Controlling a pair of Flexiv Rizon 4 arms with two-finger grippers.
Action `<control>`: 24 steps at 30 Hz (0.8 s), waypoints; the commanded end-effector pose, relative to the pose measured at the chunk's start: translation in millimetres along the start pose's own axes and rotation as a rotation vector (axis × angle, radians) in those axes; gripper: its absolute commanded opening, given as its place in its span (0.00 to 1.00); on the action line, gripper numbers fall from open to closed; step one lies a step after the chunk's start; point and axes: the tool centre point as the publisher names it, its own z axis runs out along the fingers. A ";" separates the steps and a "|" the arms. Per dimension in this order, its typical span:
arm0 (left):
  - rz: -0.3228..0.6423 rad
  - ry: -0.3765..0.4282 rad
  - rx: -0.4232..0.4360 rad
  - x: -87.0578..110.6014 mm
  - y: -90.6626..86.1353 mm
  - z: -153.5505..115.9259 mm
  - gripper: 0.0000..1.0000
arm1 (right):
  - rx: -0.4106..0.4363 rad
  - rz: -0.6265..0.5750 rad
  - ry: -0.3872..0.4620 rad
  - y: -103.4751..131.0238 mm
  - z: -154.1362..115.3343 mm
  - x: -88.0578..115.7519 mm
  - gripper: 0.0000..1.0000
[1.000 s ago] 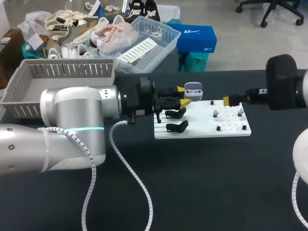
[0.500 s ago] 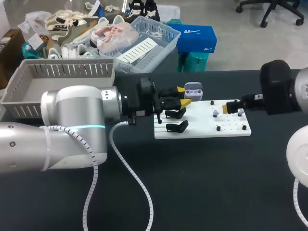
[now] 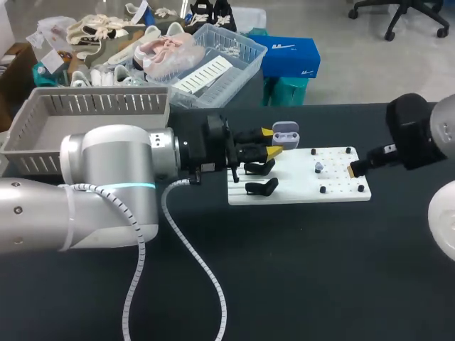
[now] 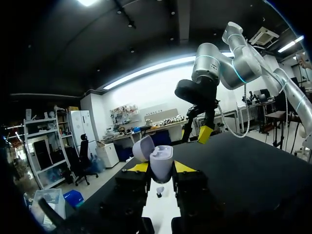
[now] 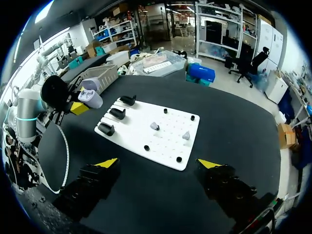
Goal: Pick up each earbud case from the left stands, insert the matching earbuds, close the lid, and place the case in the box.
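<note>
At the near left of the table [image 3: 298,284], my left arm [image 3: 114,177] reaches in toward the middle. Its left gripper [image 3: 271,141] is clamped on the earbud case [image 3: 286,131], with a yellow-tipped finger on each side of the pale body and the lid [image 4: 143,147] tipped open. The case hangs in the air just beside the stand end of the white board [image 3: 298,186]. Past it, the black stands [image 5: 117,113] look bare, and two small earbuds [image 5: 154,126] sit apart among the pegs. The right gripper [image 5: 158,164] hovers over the board's other end with its fingers spread wide and nothing between them. The grey basket [image 3: 99,106] waits at the far left edge. I judge the step in hand to be fetching an earbud, since the case is lifted and open and the free arm is above the board. The next move calls for the right gripper to descend squarely over one earbud and close a long way on a very small, rounded piece. It would then carry the piece to the matching well in the case. From the head view only one earbud shows, and the other is lost near the right gripper's tip. One stand is hidden behind the left gripper there. I cannot tell whether the case's wells are empty.
</note>
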 end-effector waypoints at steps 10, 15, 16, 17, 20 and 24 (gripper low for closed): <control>0.002 -0.002 -0.007 0.4 -1.1 0.5 0.00 | -0.088 -0.085 0.049 -41.0 44.2 -11.1 1.00; 0.002 -0.002 -0.007 0.4 -1.1 0.5 0.00 | -0.104 -0.085 0.098 -48.8 70.4 -13.2 1.00; 0.002 -0.002 -0.007 0.4 -1.1 0.5 0.00 | -0.099 -0.083 0.114 -49.3 75.2 -13.7 1.00; 0.002 -0.002 -0.007 0.4 -1.1 0.5 0.00 | -0.086 -0.085 0.133 -49.7 79.9 -14.4 1.00; 0.002 -0.002 -0.007 0.4 -1.1 0.5 0.00 | -0.067 -0.092 0.156 -49.3 90.4 -18.4 0.99; 0.002 -0.002 -0.007 0.4 -1.1 0.5 0.00 | -0.064 -0.092 0.156 -51.8 98.9 -22.3 0.95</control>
